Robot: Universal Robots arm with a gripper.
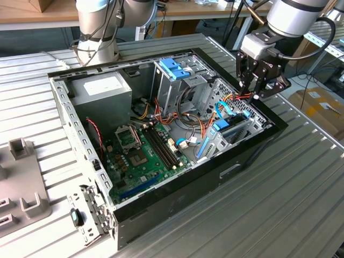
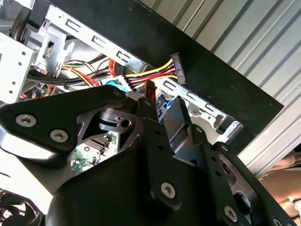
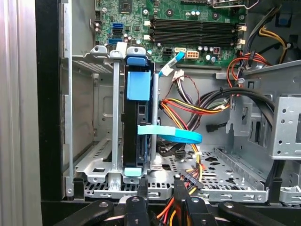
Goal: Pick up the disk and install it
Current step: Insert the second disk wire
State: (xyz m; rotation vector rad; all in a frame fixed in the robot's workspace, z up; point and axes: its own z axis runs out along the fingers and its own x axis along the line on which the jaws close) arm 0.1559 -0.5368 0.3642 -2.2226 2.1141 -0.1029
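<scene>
1. Exterior view: the claw [image 1: 251,95] hangs over the corner of the open computer case [image 1: 252,153] towards that view's right, just above the bundle of red, orange and yellow wires [image 1: 236,97]. The claw is partly open.
2. In the first wrist view the disk [image 3: 131,127] stands on edge inside the metal drive bay [image 3: 101,157], close to the case's black outer wall. Its light-blue carrier shows at both ends, and a flat light-blue cable [image 3: 176,135] crosses in front of it. By the look of it the disk is already down in its slot, so the work now appears to be at the seating or cabling stage.
3. To do this well, I judge that any push should run straight along the bay's rails. A tilted disk would likely bind against the thin sheet-metal walls.
4. The black power connector [image 2: 176,66] on the yellow and red wires sits just beyond the claw in the second wrist view. It could snag or get dragged.
5. Room is tight. The bay's walls flank the disk closely, the wire bundle crowds the side away from the case wall, and the case rim lies just beside the claw.
6. The ribbed counter [image 1: 301,204] outside the case offers freer space, and so does the air straight above the bay.
</scene>
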